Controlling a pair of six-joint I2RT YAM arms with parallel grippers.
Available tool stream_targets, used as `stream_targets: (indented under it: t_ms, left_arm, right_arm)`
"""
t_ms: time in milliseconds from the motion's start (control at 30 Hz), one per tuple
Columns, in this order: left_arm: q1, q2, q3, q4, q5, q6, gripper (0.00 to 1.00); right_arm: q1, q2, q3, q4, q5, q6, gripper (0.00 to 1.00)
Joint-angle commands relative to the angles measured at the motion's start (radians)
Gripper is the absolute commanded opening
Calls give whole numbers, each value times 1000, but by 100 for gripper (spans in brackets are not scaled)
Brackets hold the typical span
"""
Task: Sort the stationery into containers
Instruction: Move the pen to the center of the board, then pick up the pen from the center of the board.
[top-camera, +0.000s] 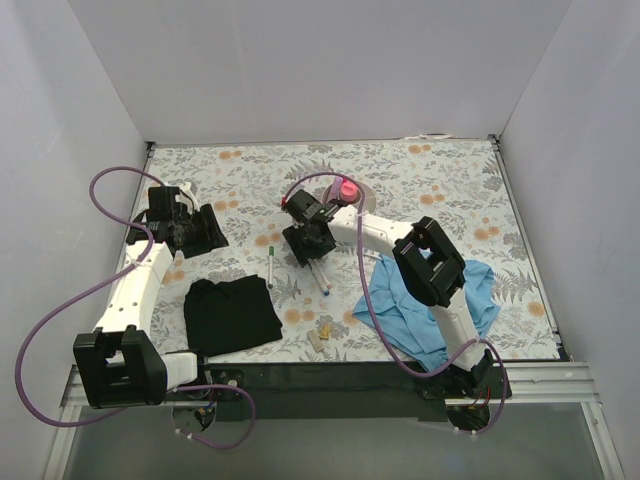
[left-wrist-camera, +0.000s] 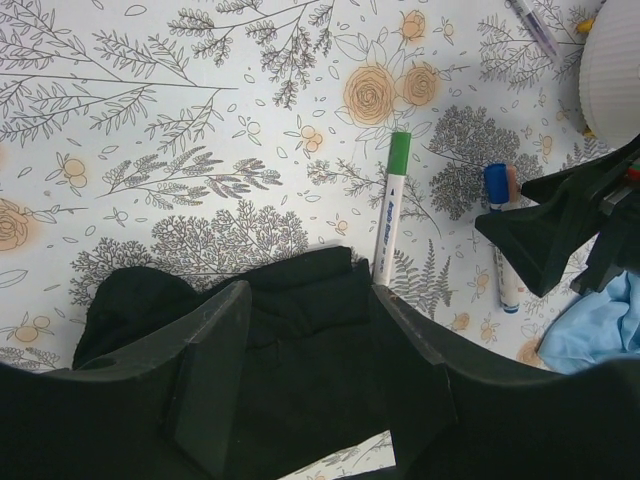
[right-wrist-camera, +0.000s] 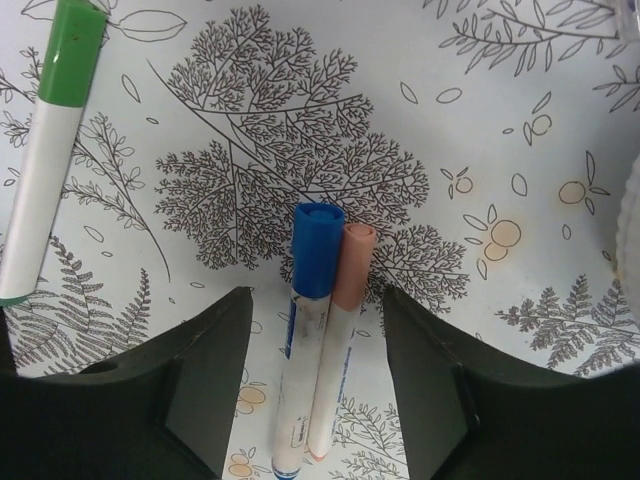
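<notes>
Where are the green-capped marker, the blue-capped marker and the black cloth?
green-capped marker (right-wrist-camera: 45, 150): right wrist view, on its white barrel.
blue-capped marker (right-wrist-camera: 302, 335): right wrist view, on its white barrel.
black cloth (top-camera: 232, 315): top view, on its middle.

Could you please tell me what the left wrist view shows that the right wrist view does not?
Only the left wrist view shows the black cloth, the blue cloth and a purple-capped pen. Only the right wrist view shows the right gripper from within, its open jaws on either side of two markers, and the peach-capped marker along its whole body. Both show the green-capped marker, the blue-capped marker and, at the right edge, what looks like the white container.
</notes>
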Motion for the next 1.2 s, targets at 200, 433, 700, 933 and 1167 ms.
stream_targets:
  t_ms: [200,433,700,933,1167]
  left_arm:
    - [-1,-19,2,14,50,-16,51]
    - [-1,-19,-5,15,56,-19,50]
    - [-1,-30,-13,6,47,-16,51]
    - [-1,-37,-30,11,47,-14,51]
    - [-1,-25,-31,14,54,-14,51]
  right_arm:
    - [5,-82,62,16,30,-103,60]
    - [6,-64,76,32,-126,-79,43]
    - [3,-34,38,33,-154,-54,45]
    - [-7,-13,46,39,-148,-50,47]
    - [-41,24,58,39,-137,-60,48]
